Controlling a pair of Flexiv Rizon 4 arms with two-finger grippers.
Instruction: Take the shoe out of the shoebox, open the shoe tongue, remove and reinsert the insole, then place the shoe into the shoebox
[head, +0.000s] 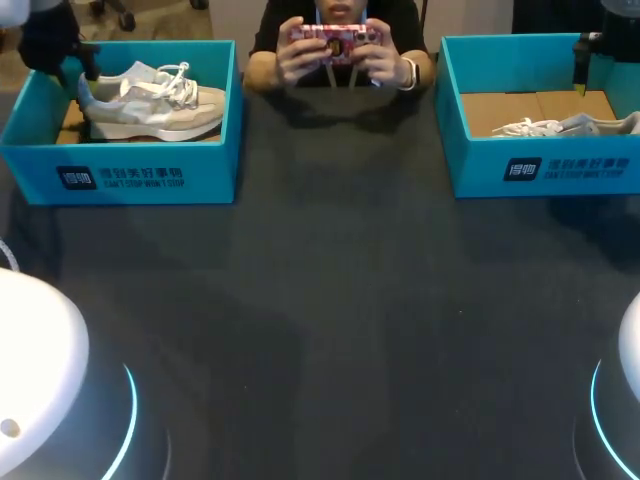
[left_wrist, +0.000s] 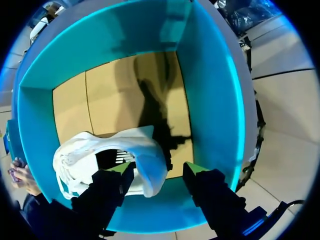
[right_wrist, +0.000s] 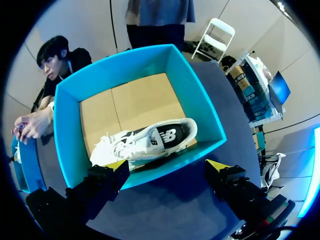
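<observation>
Shoe (head: 150, 100) lies in the shoebox (head: 150, 175) at ten o'clock on the counter (head: 330, 300). Left jaws are open over its heel, right jaws open too. Pinch the heel collar squarely and lift straight up.

Desk (head: 330, 300): dark, matte, flat surface, running from my side to the far edge.

Items directly on it:

1. Left shoebox (head: 150, 175): blue, open-topped, at the far left. It sits flat, with its printed front wall facing me.
2. Right shoebox (head: 560, 170): same blue, open-topped type, at the far right. It also sits flat with its printed front wall facing me.

The two boxes are well apart, with a broad strip of bare desk between them and more bare desk in front.

My left arm base (head: 40, 380) and right arm base (head: 625, 400) occupy the near corners. Each is white and rounded, with a blue light ring.
</observation>
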